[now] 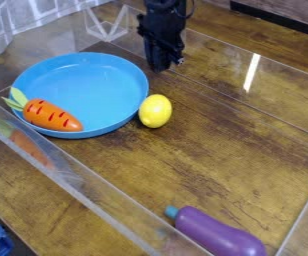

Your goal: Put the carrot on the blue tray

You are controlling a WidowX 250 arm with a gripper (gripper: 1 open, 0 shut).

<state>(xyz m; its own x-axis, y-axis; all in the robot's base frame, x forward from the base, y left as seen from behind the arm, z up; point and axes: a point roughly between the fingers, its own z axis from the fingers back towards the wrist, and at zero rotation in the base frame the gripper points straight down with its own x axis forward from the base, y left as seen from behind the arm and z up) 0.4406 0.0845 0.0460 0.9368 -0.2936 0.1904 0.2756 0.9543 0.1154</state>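
The orange carrot [50, 115] with pale green leaves lies on the left rim of the round blue tray [97, 80], its leafy end pointing left over the edge. My black gripper [161, 60] hangs at the back of the table, just beyond the tray's far right rim. Its fingers are pressed together, shut, with nothing visible between them. The carrot is well away from the gripper, across the tray.
A yellow lemon [154, 110] rests against the tray's right side. A purple eggplant [218, 235] lies near the front edge. Clear plastic walls [63, 175] enclose the wooden table [224, 150].
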